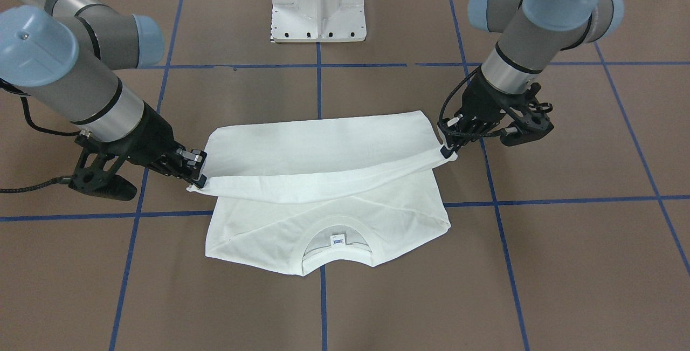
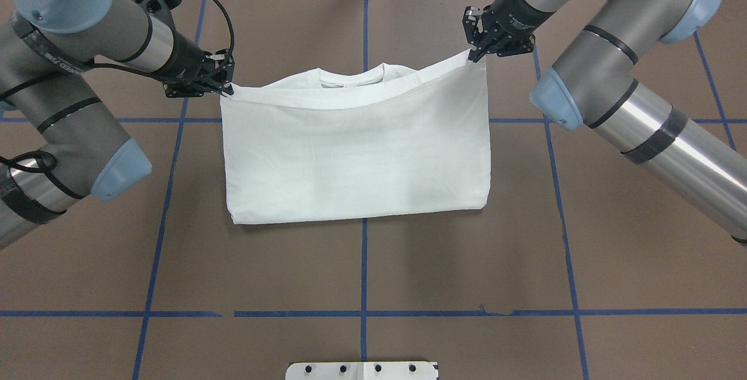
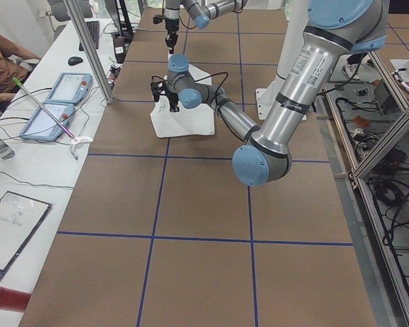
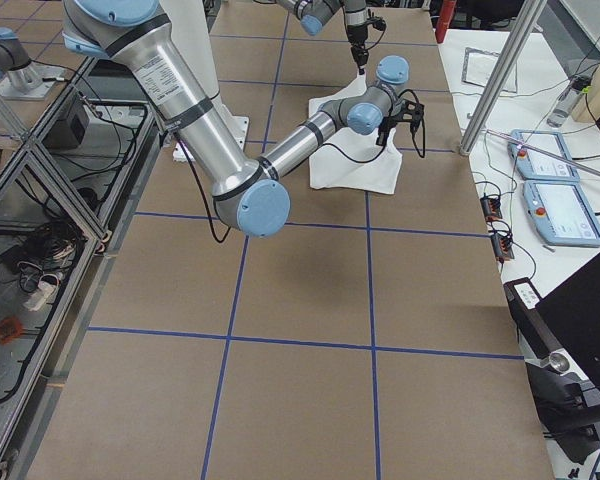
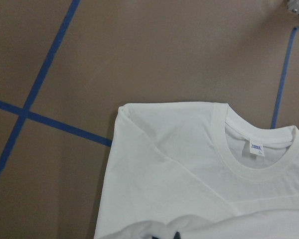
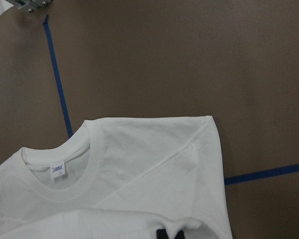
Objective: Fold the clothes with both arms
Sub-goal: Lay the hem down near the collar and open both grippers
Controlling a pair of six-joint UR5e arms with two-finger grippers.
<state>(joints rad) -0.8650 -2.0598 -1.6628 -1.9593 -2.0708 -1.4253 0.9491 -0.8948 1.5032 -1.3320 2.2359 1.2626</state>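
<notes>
T-shirt (image 2: 356, 158): collar pointed at the far edge of the table (image 2: 613, 263); long axis ran left-right.
Left gripper (image 2: 226, 90): pinched lifted edge's corner.
Right gripper (image 2: 474, 56): clamped the opposite corner.

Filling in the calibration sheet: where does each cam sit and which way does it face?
Front-facing: across the table, facing the robot; pedestal base at top, left hand on view's right.
Overhead: behind the robot, looking forward and down; left arm and right arm flank the T-shirt.
Exterior left: table's left end, looking along it; left arm near.
Exterior right: opposite end; right arm near.
Left wrist: looks down on the collar; barely any hand.
Right wrist: same, mirrored.
Shared: both wrist views show the neck label.
</notes>
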